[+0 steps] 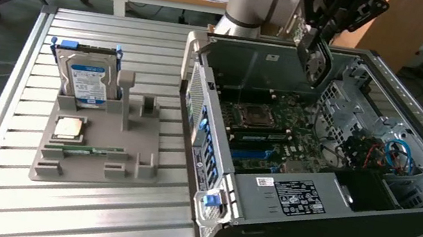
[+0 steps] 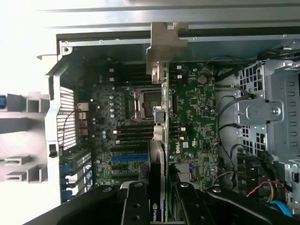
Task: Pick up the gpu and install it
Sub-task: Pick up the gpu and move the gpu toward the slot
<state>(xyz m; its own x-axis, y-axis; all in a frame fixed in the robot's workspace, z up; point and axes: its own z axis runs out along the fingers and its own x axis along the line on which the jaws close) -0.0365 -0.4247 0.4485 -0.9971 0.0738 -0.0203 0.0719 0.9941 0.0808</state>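
Pincer: your black two-fingered pincer (image 2: 161,208) is clenched on the gpu, with one finger on each face of the card. In the exterior view it (image 1: 325,31) hangs over the far side of the open case.
Gpu: the thin green circuit-board gpu with a silver metal end bracket (image 2: 158,150) is in the air and seen edge-on from the wrist. It is above the board and, as far as you can judge, touches nothing. From outside it (image 1: 316,59) dangles just inside the case's far wall.
Case: the black and grey metal computer tower (image 1: 351,215) lies on its side on the slatted aluminium desk (image 1: 90,214) with its cover off.
Board: the green motherboard (image 2: 197,117) lies under the card, and the long blue slot (image 2: 129,158) sits toward the perforated rear wall (image 2: 68,117).
Alignment: the card's length runs across the blue slot, not along it. I cannot tell which slot is meant for it, so find the slot before you lower the card.
Doing it well: keep the card upright and its bottom edge parallel to the slot. The bracket likely belongs at the rear wall. Go down slowly and straight.
Hazards: loose black cables (image 2: 225,122) and the silver drive cage (image 2: 267,112) stand beside the board, so keep the card off them.
Off to the side: the grey plastic parts holder (image 1: 92,156) with the silver hard drive (image 1: 87,80) stands well apart from the case.
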